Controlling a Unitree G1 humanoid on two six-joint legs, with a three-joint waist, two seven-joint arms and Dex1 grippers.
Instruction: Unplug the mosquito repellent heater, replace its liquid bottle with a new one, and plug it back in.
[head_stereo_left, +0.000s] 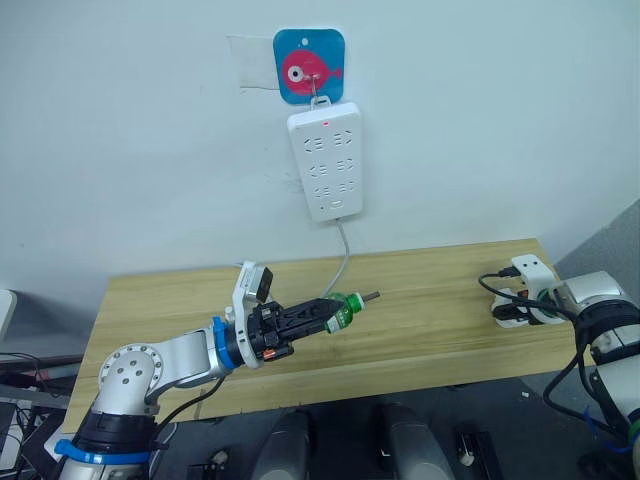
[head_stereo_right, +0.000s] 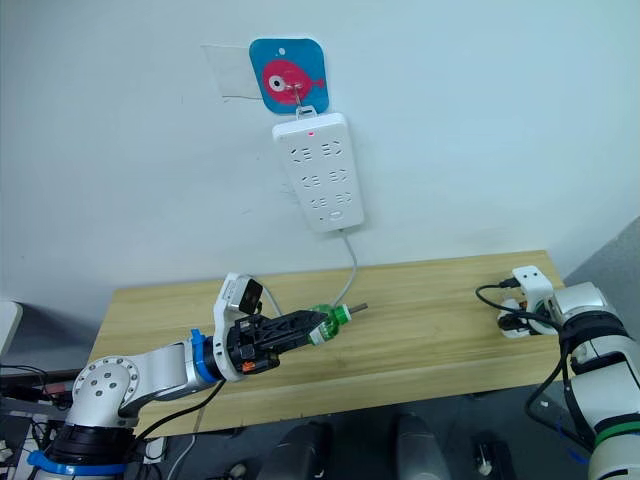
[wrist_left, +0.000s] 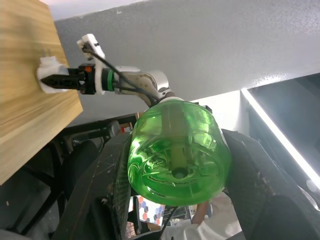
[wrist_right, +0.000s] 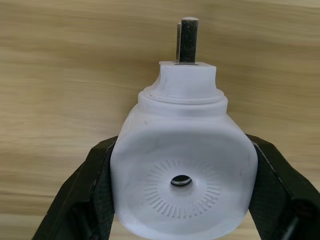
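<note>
Both arms: silver-grey rounded housings. Left arm (head_stereo_left: 150, 372) has a ring of small bolt holes on its round joint cover, blue bands at wrist and base, orange detail by the black left gripper (head_stereo_left: 325, 314), and a white wrist camera block. Right arm (head_stereo_left: 600, 300) carries looping black cables and a white camera bracket.

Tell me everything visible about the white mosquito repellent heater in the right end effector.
The mosquito repellent heater is a small, rounded, white plastic unit with smooth walls. One face has a round vent hole ringed by fine radial slits. A stepped neck at the far end carries metal plug prongs. It is unplugged. The right end effector clamps its two sides with black fingers over the wooden table, near the table's right end.
</note>
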